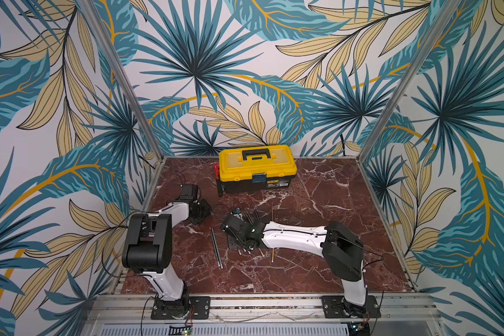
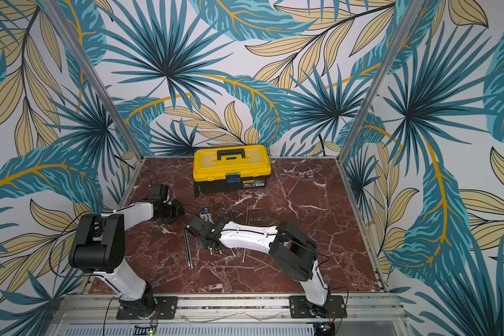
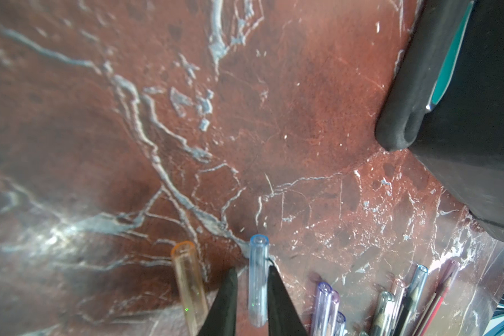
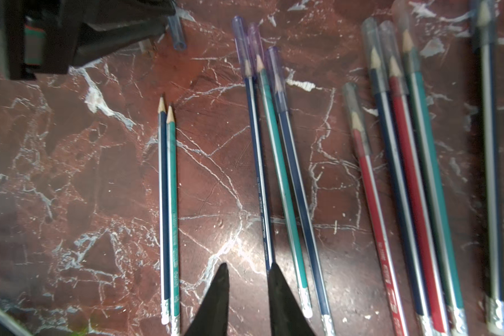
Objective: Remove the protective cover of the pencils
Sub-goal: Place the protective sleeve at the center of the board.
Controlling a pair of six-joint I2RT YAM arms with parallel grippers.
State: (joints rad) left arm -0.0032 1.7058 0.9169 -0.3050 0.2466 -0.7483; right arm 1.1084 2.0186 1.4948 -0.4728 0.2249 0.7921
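Several pencils (image 4: 282, 174) lie side by side on the marble, most with translucent protective covers (image 4: 255, 43) on their tips. Two bare pencils (image 4: 168, 203) lie apart, also seen in a top view (image 1: 216, 247). My left gripper (image 3: 251, 270) stands narrowly open around a loose blue cover (image 3: 258, 279) on the marble. One finger (image 3: 274, 291) touches it; the other stands clear. A loose orange cover (image 3: 188, 279) lies beside it. My right gripper (image 4: 248, 266) is open over the eraser ends with nothing between its fingers; one fingertip overlaps a dark blue pencil (image 4: 259, 174).
A yellow and black toolbox (image 1: 256, 168) stands at the back of the marble table (image 1: 332, 203), with hand tools (image 1: 217, 174) at its left side. A yellow pencil (image 1: 273, 256) lies under the right forearm. Both arms meet near the middle.
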